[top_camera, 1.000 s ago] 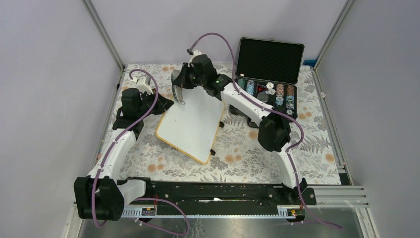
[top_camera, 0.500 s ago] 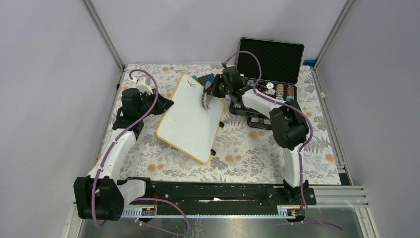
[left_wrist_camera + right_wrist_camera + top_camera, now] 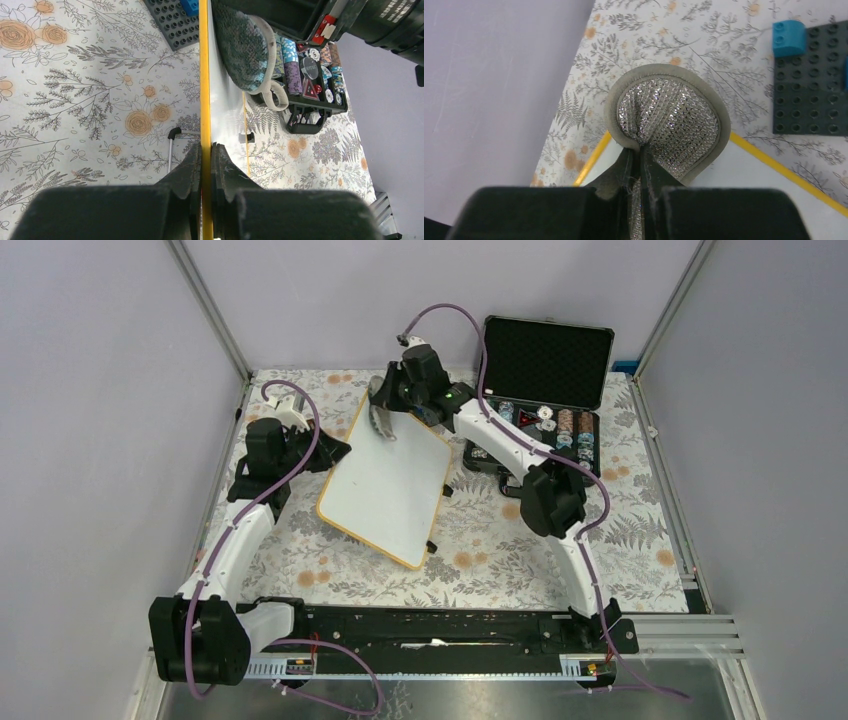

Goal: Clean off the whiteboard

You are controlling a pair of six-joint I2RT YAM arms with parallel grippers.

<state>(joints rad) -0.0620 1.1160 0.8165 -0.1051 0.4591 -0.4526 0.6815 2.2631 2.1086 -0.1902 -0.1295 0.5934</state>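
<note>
Whiteboard [image 3: 385, 485]: propped up askew above the middle of the flowered cloth [image 3: 480, 540], yellow rim showing.
Left gripper [image 3: 206, 150]: jaws pressed onto the board's yellow edge on its left side, one finger on each face.
Right gripper [image 3: 638, 155]: jaws pinched tight on a round mesh pad [image 3: 669, 117], down at the board's far corner; can't tell whether it touches.
Chip case [image 3: 540, 390]: open, lid up, just right of the board.
</note>
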